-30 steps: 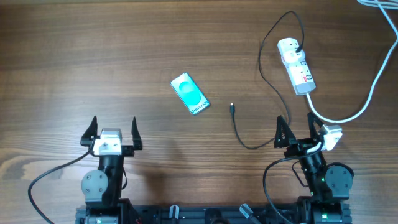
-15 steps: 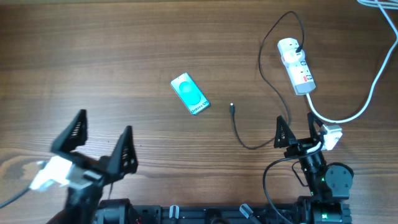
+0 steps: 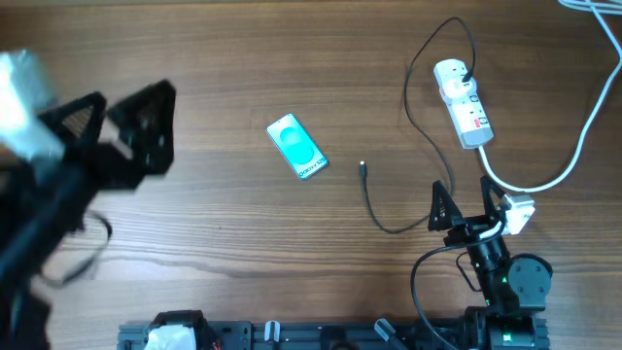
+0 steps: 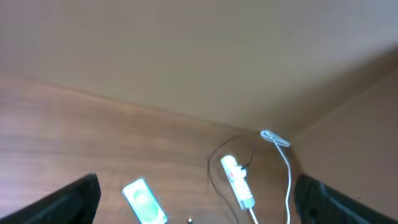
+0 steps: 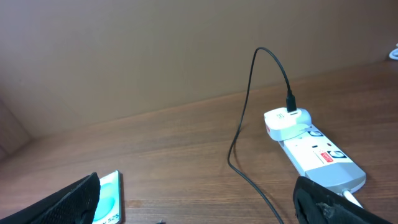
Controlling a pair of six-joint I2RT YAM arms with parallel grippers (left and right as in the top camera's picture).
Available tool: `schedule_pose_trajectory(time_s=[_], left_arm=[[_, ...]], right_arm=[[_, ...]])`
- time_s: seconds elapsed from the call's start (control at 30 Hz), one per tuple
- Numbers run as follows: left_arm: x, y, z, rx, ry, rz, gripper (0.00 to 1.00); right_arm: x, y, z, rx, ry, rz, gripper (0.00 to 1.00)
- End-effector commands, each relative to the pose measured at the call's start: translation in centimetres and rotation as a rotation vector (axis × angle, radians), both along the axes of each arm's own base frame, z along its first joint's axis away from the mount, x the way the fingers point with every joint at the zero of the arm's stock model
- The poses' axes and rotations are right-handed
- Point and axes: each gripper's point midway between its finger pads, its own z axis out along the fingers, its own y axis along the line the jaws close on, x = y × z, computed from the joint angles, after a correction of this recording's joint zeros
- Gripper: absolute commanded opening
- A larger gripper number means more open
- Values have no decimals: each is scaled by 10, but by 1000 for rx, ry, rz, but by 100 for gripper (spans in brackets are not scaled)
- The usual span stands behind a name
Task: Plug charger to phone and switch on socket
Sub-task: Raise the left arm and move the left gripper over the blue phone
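Gaping wide, left claw (image 3: 132, 97), right claw (image 3: 462, 187), empty

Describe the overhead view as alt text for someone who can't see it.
A phone lies on a wooden table, the loose charger plug just right of it, unconnected and wired to a white socket at upper right. The left gripper, open and blurred, hovers at left; the right gripper sits open at bottom right.

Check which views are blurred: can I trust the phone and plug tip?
Overhead: left gripper smeared by blur, phone and charger plug sharp. Left wrist: soft all over, phone small but recognisable. Right wrist: crisp on the socket.
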Motion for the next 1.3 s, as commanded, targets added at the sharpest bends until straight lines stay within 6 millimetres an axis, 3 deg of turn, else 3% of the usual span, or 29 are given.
schedule_pose_trajectory(time_s=[0.0,0.13,0.27,0.37,0.47,0.53,0.6,0.67,0.7,0.9,1.07,1.27], left_arm=[[35,1,-33,-16,203,-3,100],[65,2,-84,-28,418,0,100],[92,3,-122,-33,557,1,100],[98,3,-140,-35,629,1,100],[91,3,-159,-39,733,3,100],[91,3,-161,-39,740,2,80],[90,3,-161,-39,745,2,52],[88,3,-162,-39,755,3,13],[84,2,-164,-40,773,3,4],[69,-1,-171,-39,843,-4,4],[67,-20,-176,-16,863,-52,4],[67,-29,-198,80,931,57,4]], right_arm=[[1,-2,1,3,-3,-13,100],[1,-2,1,3,-4,-13,100],[1,-2,1,3,-3,-13,100],[1,-2,1,3,-3,-13,100],[1,-2,1,3,-3,-13,100],[1,-2,1,3,-3,-13,100],[1,-2,1,3,-3,-13,100],[1,-2,1,3,-3,-13,100],[1,-2,1,3,-3,-13,100],[1,-2,1,3,-3,-13,100],[1,-2,1,3,-3,-13,100],[1,-2,1,3,-3,-13,100]])
